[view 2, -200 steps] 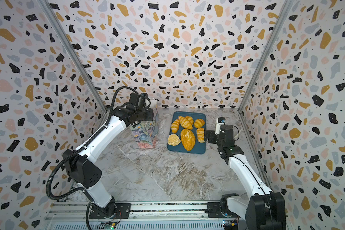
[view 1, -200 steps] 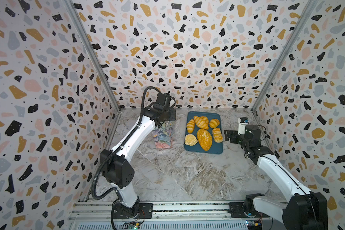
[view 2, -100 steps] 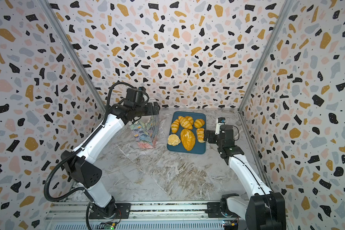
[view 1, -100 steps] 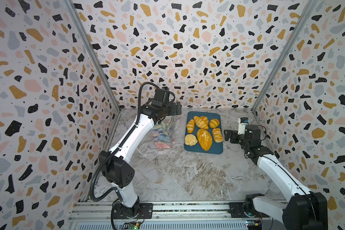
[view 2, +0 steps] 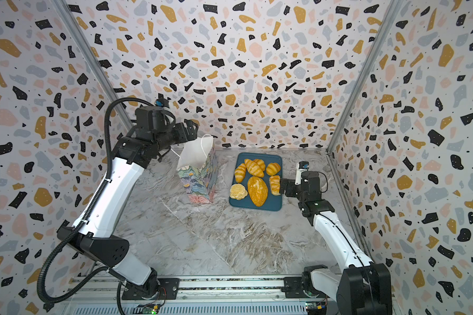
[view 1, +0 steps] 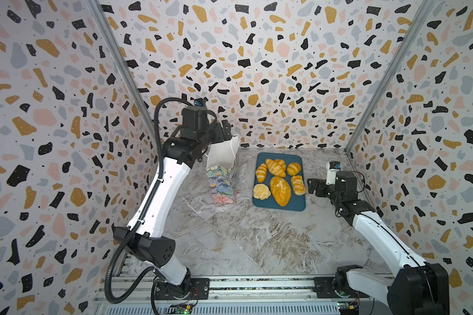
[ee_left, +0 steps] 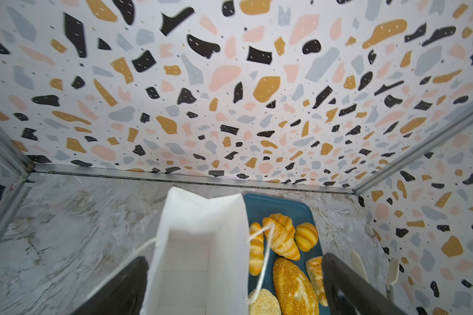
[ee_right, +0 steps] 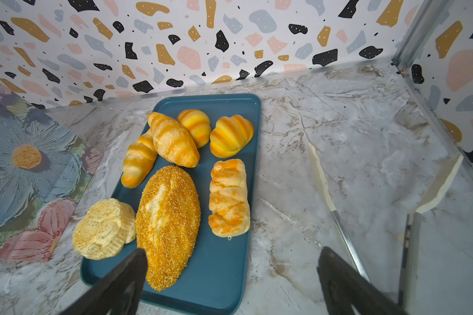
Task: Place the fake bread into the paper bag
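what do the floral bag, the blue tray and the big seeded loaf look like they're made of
Paper bag: stiff paper, matte white inside, painted-look floral print outside; it stands upright and keeps sharp folds.
Tray: probably plastic, smooth matte dark blue, with a rounded moulded rim.
Loaf: likely foam or soft plastic with a grainy speckled crust; the look alone does not settle it.

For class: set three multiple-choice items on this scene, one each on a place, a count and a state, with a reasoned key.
1. In both top views the paper bag stands: A) left of the blue tray; B) on it; C) right of it.
2. Pieces of fake bread on the tray: A) five; B) seven; C) nine.
3. The bag is: A) lying flat; B) full; C) upright, open, empty.
Key: A, tray lies to its right; B, seven count out; C, left wrist view shows white, bare inside.
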{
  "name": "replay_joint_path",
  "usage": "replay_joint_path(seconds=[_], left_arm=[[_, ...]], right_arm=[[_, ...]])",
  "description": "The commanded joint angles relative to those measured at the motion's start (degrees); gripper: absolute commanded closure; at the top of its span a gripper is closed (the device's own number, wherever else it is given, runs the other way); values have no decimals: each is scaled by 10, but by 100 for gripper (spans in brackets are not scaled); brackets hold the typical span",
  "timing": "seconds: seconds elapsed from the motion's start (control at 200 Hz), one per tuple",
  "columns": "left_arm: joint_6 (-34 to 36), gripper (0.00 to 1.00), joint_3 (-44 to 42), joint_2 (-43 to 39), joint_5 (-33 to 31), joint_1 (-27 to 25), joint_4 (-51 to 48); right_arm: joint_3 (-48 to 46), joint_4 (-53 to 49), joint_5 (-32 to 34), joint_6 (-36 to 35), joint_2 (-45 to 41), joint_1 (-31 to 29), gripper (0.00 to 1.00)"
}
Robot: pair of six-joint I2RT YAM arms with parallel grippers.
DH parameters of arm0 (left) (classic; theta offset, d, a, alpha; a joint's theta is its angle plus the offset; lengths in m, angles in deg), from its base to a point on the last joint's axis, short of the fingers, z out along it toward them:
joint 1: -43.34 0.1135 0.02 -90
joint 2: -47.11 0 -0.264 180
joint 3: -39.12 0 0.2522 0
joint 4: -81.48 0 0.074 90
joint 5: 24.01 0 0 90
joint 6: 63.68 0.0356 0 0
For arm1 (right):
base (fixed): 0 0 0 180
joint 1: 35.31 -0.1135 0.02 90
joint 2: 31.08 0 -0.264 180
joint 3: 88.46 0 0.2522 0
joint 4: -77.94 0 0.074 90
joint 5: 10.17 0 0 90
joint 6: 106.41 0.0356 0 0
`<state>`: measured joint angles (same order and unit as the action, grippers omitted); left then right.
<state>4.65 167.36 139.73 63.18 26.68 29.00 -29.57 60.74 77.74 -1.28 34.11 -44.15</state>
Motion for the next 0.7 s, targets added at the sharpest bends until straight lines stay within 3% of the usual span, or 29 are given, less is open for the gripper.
replay_joint_path(seconds=[0.0, 0.13, 0.32, 0.641, 0.696], left_arm=[[4, 0, -10, -16, 49, 48, 18], [8, 1, -63, -40, 107, 99, 56], [-19, 1, -217, -78, 259, 144, 201], [26, 0, -337, -110, 302, 158, 282], [33, 8, -337, -107, 304, 163, 280]], right_arm=[[23, -19, 9, 4, -8, 3, 1], [32, -36, 6, 4, 0, 7, 1], [62, -91, -11, -1, 18, 26, 1], [80, -144, -61, -3, 9, 84, 1], [79, -144, -62, 1, 5, 87, 1]])
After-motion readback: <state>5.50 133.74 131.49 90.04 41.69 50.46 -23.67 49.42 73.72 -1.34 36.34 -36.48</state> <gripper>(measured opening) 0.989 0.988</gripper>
